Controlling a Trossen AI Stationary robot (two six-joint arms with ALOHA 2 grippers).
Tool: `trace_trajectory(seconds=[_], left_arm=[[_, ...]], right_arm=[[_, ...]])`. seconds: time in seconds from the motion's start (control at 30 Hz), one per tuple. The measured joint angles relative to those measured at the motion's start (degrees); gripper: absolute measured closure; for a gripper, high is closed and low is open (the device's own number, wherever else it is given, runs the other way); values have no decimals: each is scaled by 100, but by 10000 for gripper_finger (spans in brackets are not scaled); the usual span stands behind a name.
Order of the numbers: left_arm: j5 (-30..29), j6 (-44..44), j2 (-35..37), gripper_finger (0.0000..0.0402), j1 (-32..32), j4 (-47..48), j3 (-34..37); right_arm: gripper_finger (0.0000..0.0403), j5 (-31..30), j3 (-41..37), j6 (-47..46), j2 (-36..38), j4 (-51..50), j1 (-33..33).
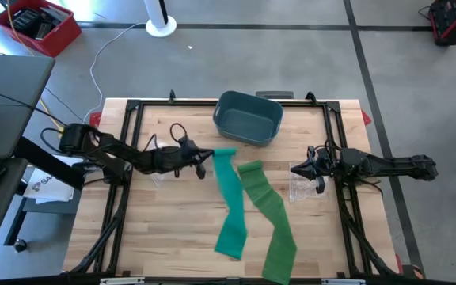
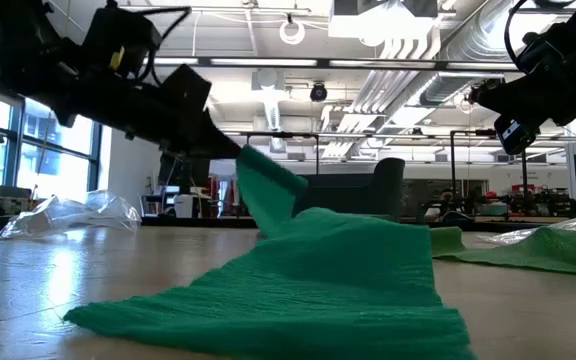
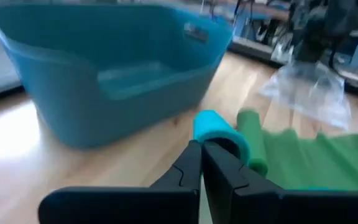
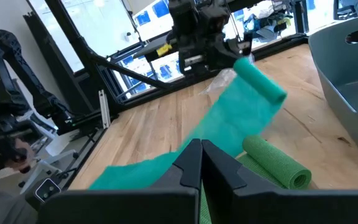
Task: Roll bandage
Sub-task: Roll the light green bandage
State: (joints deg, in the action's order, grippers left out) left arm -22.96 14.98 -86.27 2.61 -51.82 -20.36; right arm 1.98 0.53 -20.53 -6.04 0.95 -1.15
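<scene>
A teal bandage (image 1: 231, 198) lies as a long strip on the table, its far end wound into a short roll (image 1: 225, 153). My left gripper (image 1: 206, 161) is shut on that roll, just left of it. A green bandage (image 1: 269, 210) lies beside it to the right, its small rolled end (image 4: 275, 162) resting on the wood. My right gripper (image 1: 294, 169) is shut and empty, right of the green bandage's rolled end and above the table. My left gripper pinches the teal roll at its left end (image 3: 211, 138) between its two fingertips, coming level from the table's left. The roll is lifted clear of the table (image 4: 260, 81). The strip hangs slanting from it, and its near part (image 2: 308, 270) lies on the wood.
A blue plastic bin (image 1: 248, 117) stands at the table's far middle, just behind the rolls. Clear plastic wrappers lie under my right gripper (image 1: 303, 188) and under my left arm (image 1: 161, 176). The black frame rails (image 1: 129, 142) run along both table sides.
</scene>
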Motion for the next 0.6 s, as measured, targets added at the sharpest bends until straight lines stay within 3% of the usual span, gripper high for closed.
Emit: trace_trajectory(seconds=[0.23, 0.43, 0.6], left_arm=[[-85, -1136, 930, 401, 110, -481, 0], [376, -1822, 1895, 401, 183, -531, -117], [715, -2486, 2324, 401, -60, -385, -631]], right_arm=[[402, -2, -1, 0, 0, 2, 0], [402, -2, -1, 0, 0, 0, 1], [402, -2, 0, 0, 0, 0, 2]])
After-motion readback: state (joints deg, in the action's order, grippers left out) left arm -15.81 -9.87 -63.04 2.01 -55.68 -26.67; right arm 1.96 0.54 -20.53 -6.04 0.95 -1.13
